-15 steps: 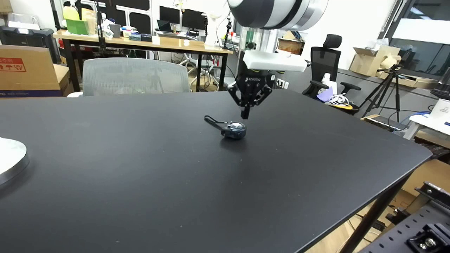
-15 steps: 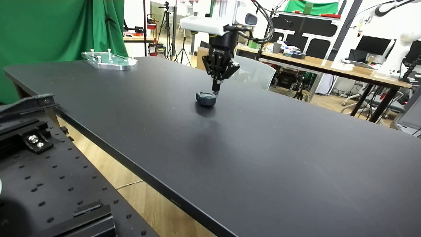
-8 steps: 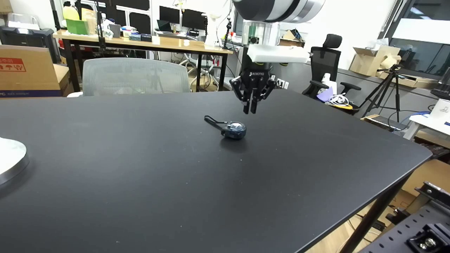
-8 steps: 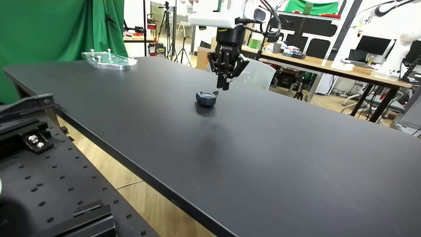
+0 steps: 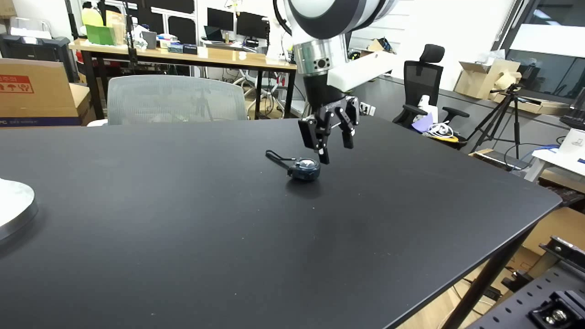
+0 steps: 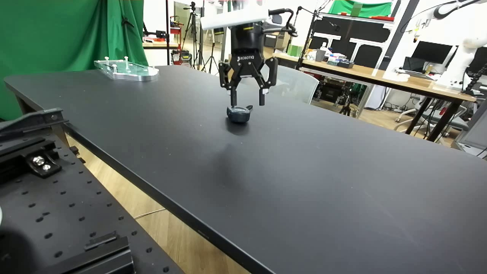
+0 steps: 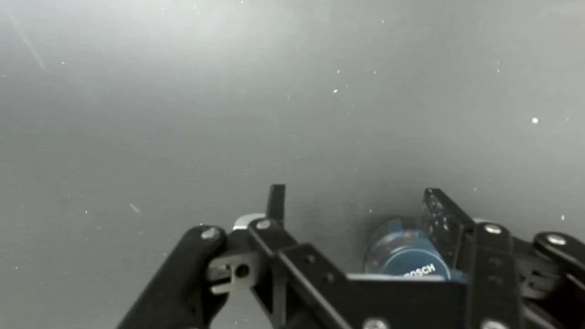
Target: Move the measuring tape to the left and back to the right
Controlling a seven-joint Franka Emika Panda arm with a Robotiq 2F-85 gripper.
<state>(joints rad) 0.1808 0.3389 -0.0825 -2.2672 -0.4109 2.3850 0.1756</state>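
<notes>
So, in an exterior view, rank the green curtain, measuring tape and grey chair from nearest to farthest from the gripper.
1. Measuring tape: on the table, just below the gripper.
2. Grey chair: past the table's edge, right in the picture.
3. Green curtain: beyond the table, far left in the picture.

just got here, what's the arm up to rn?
A robot arm has its open gripper near the measuring tape, which lies on the black table. Nothing is gripped. The wrist view shows the tape toward one side, partly hidden by the gripper; whether the two touch, I can't tell. The job is to move the tape left, then back right; how much of that is done doesn't show.
</notes>
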